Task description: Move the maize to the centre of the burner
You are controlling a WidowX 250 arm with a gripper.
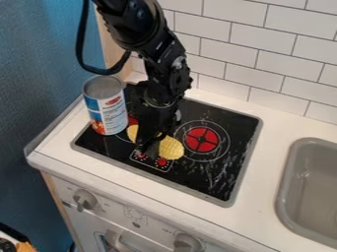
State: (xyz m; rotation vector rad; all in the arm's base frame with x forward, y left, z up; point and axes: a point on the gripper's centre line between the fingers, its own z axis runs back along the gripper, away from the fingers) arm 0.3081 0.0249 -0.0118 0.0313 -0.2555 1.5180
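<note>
The black gripper (150, 143) hangs from the arm, which enters at the top edge, and is positioned over the middle of the yellow maize (171, 148). Whether it is open or closed on the maize cannot be told. The maize lies on the black stovetop (220, 183), left of the frame's centre, between the two red burners and just above the printed control panel (152, 161); its lower right end is near the right-hand burner (201, 140), off that burner's centre. Its middle is hidden by the gripper. A labelled can (107, 110) stands upright at the stovetop's left side, partly covering the other burner (132, 121). A grey sink (284, 189) is set into the white table (262, 216) at right.
</note>
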